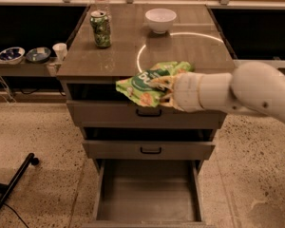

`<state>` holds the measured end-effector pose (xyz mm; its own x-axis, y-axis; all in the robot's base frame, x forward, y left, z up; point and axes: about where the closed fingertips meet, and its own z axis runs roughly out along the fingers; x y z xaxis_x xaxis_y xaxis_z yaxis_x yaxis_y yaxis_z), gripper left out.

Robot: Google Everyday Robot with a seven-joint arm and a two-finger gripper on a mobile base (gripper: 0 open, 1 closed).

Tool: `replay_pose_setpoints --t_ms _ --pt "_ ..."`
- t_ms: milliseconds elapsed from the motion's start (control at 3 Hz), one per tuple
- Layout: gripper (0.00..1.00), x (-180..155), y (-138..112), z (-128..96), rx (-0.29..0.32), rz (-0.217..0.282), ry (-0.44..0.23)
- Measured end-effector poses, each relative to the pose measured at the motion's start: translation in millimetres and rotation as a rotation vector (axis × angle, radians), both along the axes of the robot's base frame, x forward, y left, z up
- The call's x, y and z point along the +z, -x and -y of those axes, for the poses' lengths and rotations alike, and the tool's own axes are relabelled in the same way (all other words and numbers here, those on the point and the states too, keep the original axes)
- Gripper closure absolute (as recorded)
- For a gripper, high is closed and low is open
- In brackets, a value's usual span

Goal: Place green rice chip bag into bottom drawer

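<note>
The green rice chip bag (145, 84) is held in the air in front of the cabinet's top edge, over the top drawer front. My gripper (165, 88) is shut on the bag's right part; the white arm reaches in from the right. The bottom drawer (148, 204) stands pulled open below, its flat inside bare. The bag hangs well above it.
A green patterned drink can (101, 29) and a white bowl (160, 19) stand on the cabinet top (109, 56). Two shallower drawers with black handles (150, 150) sit above the open one. Small bowls and a cup (60, 51) rest on a low shelf at left. A black stand leg (12, 189) lies at lower left.
</note>
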<state>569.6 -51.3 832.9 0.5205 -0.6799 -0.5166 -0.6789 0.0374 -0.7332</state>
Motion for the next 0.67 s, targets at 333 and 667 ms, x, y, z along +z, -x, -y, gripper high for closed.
replay_pose_setpoints --t_ms 333,667 --pt "1.0 14.8 53.5 10.2 0.047 0.008 -0.062" --pt "1.0 25.1 91.8 28.6 0.018 0.018 -0.082"
